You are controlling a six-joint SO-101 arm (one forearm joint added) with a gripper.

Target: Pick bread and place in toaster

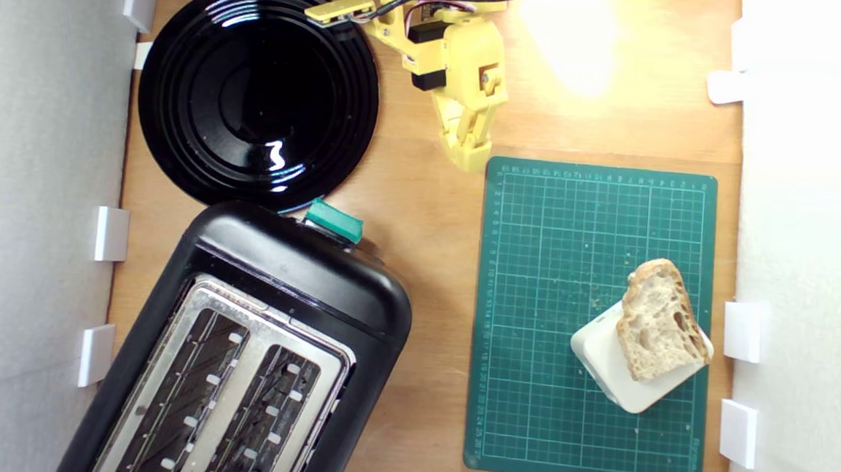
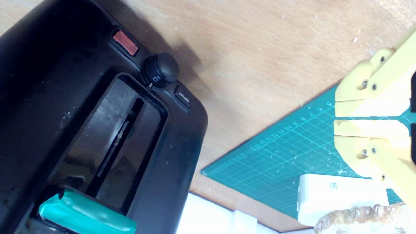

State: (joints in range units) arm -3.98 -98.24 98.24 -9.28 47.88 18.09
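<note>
Bread lies propped on a cream block on the green mat, far from the toaster. Empty gripper is closed; grabbing carelessly could tip the slice off.

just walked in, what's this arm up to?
Nothing is held at this moment. The yellow gripper is shut and empty, poised near the top edge of the green cutting mat. The bread lies on a cream block on that mat, at the exterior view's right. The black toaster sits at the exterior view's lower left, both slots empty, beside a round black plate.
</note>
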